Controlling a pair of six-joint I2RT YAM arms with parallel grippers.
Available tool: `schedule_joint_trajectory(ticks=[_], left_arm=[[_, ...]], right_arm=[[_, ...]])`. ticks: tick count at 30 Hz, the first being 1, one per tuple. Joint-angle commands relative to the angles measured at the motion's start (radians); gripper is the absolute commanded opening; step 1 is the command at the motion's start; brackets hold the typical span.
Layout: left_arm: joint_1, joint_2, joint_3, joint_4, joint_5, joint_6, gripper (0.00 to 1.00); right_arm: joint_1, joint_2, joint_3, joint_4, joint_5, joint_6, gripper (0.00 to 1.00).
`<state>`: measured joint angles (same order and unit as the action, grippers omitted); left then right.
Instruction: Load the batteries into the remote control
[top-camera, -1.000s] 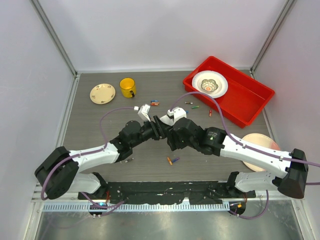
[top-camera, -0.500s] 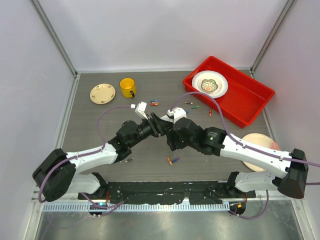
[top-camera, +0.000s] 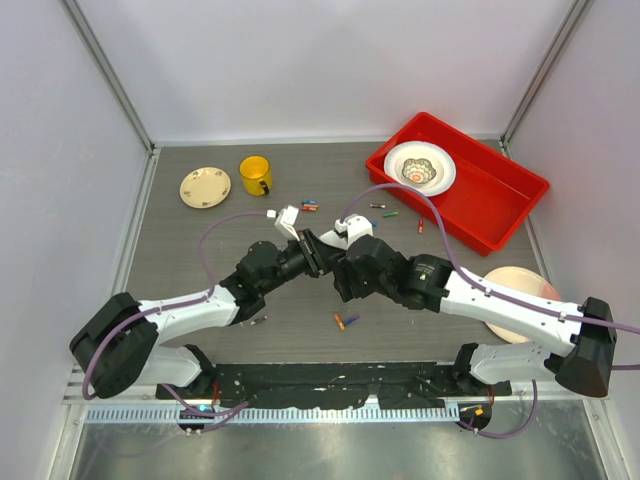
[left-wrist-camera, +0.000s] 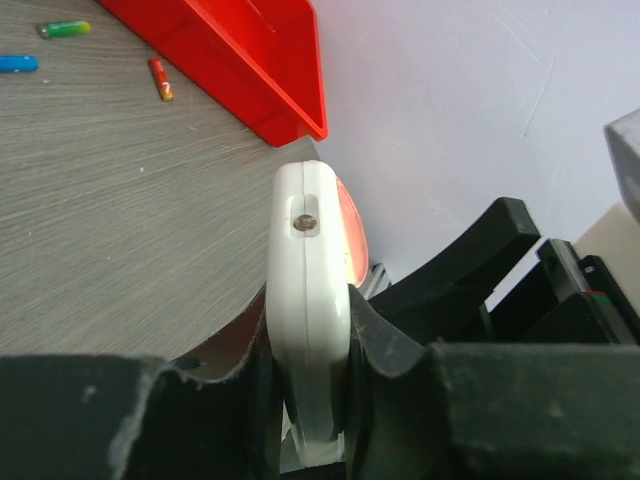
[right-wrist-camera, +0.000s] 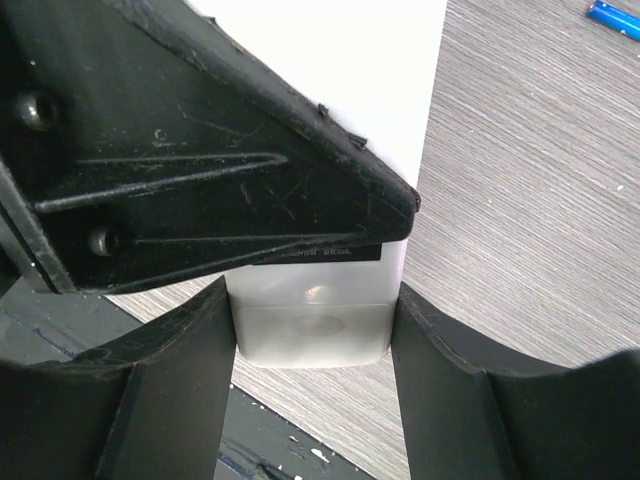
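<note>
The white remote control (left-wrist-camera: 308, 250) is held edge-on above the table where the two arms meet. My left gripper (left-wrist-camera: 308, 340) is shut on its flat faces. My right gripper (right-wrist-camera: 312, 300) is shut on the side edges of its end (right-wrist-camera: 316, 335). In the top view both grippers, left (top-camera: 312, 250) and right (top-camera: 338, 262), partly cover the remote, whose white end shows between them. Batteries lie loose on the table: a pair (top-camera: 345, 321) near the front, some (top-camera: 309, 206) behind the grippers, others (top-camera: 385, 211) towards the tray. The left wrist view shows a green one (left-wrist-camera: 63, 29) and a red one (left-wrist-camera: 160, 79).
A red tray (top-camera: 500, 205) with a white bowl (top-camera: 420, 167) stands at the back right. A yellow cup (top-camera: 255, 175) and a small plate (top-camera: 205, 186) stand at the back left. A pink plate (top-camera: 520, 290) lies under the right arm.
My left wrist swung slightly back and left, then returned. Both grippers are now closed on the remote. The right arm has barely moved.
</note>
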<state>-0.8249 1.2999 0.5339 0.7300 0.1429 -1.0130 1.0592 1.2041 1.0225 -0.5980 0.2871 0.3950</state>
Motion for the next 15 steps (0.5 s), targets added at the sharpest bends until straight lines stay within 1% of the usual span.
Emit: schedule_joint_trajectory(ticks=[1, 4, 5, 6, 7, 8, 9, 10, 12, 13, 15], left_arm=[[-0.003, -0.001, 0.009, 0.034, 0.006, 0.017, 0.21], [-0.003, -0.002, 0.003, 0.04, 0.003, 0.017, 0.15], [-0.003, -0.002, -0.002, 0.043, 0.001, 0.017, 0.14], [-0.003, -0.004, -0.002, 0.048, 0.001, 0.017, 0.09], [-0.003, -0.005, -0.005, 0.052, -0.005, 0.019, 0.08], [-0.003, -0.007, -0.009, 0.057, -0.014, 0.019, 0.06], [-0.003, -0.008, -0.012, 0.06, -0.019, 0.019, 0.01], [-0.002, -0.011, -0.015, 0.072, -0.029, 0.021, 0.0], [-0.003, -0.02, -0.026, 0.08, -0.066, 0.019, 0.0], [-0.003, -0.022, -0.031, 0.089, -0.083, 0.022, 0.0], [-0.002, -0.031, -0.038, 0.1, -0.13, 0.031, 0.0]], right_arm=[[0.005, -0.028, 0.01, 0.043, 0.017, 0.001, 0.01], [0.005, -0.031, 0.008, 0.041, 0.02, 0.001, 0.01], [0.005, -0.034, 0.008, 0.041, 0.021, 0.002, 0.07], [0.005, -0.037, 0.008, 0.041, 0.018, 0.007, 0.17], [0.005, -0.038, 0.008, 0.043, 0.015, 0.008, 0.4], [0.005, -0.044, 0.008, 0.043, 0.015, 0.011, 0.51], [0.005, -0.051, 0.008, 0.049, 0.008, 0.016, 0.59], [0.005, -0.054, 0.008, 0.05, 0.0, 0.025, 0.68], [0.005, -0.069, 0.011, 0.059, -0.026, 0.036, 0.74], [0.005, -0.075, 0.014, 0.063, -0.034, 0.048, 0.86], [0.005, -0.101, 0.014, 0.073, -0.054, 0.062, 0.87]])
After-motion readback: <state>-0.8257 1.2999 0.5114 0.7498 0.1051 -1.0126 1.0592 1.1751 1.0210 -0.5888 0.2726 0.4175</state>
